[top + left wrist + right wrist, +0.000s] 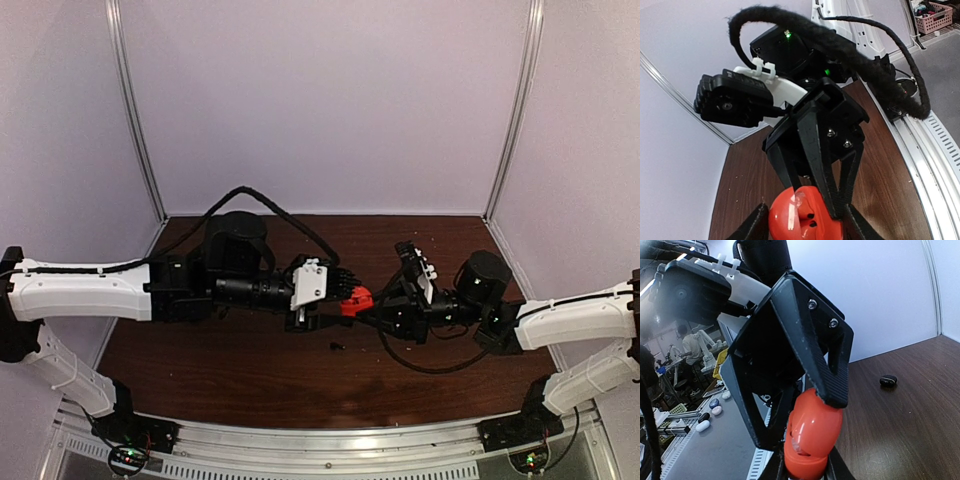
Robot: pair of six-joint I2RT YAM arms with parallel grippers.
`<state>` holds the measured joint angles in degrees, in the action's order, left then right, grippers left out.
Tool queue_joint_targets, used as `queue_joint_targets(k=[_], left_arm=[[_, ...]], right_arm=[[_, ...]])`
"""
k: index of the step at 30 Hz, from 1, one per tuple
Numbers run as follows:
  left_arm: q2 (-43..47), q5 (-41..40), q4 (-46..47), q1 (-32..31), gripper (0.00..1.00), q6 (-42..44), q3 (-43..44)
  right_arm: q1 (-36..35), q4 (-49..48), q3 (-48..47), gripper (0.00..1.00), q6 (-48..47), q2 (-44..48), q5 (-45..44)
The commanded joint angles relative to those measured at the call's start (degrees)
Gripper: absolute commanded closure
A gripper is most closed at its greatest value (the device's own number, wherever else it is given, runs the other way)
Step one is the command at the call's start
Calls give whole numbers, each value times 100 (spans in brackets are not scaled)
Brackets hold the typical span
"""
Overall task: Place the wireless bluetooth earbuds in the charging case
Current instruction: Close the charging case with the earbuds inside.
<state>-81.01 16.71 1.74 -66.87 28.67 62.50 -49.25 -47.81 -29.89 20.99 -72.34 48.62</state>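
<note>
The charging case (795,217), red and rounded, is held up off the counter (250,350) in the gap where the two arms meet. The left end effector (801,422) is spread fairly wide, with one finger on each flank of the case, gripping it across the body. That looks like the anchoring hold: it keeps the case clear of the counter and turns its open face toward the left wrist camera.

The right end effector (839,212) is narrowed to a slim gap, its tips meeting at the rim of the case on the side away from the left one. It seems to be nipping that edge, perhaps the lid, to keep the shell parted. The right wrist view shows two red lobes with a seam between them, so the case looks at least partly open. Whether anything tiny sits between those tips is hidden.

Inside the case a pale glint and two dark spots show. They are too small to say whether an earbud is seated.

One black earbud (888,380) lies loose on the counter, apart from both end effectors and on the near side of the left one in the overhead view. With both end effectors busy on the case, my guess is that one must let go before that earbud can be fetched
</note>
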Motion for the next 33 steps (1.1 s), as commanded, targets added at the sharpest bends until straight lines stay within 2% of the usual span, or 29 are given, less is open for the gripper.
queue_joint_targets(k=[1, 9, 15, 19, 29, 33], left_arm=[[-100, 324, -421, -221, 52, 170, 69], [-276, 446, -795, -307, 65, 271, 165], [-252, 414, -840, -306, 66, 259, 176], [-166, 275, -753, -299, 54, 108, 163], [659, -40, 674, 235, 14, -738, -440], [671, -529, 633, 258, 6, -448, -571]], right_arm=[[74, -439, -231, 100, 129, 43, -313], [87, -242, -296, 100, -16, 128, -380], [91, -201, -262, 100, -22, 197, -397], [91, -100, -248, 100, -125, 212, -456], [218, 121, -48, 97, -175, 117, -731], [316, 136, -65, 91, 3, 34, -759]])
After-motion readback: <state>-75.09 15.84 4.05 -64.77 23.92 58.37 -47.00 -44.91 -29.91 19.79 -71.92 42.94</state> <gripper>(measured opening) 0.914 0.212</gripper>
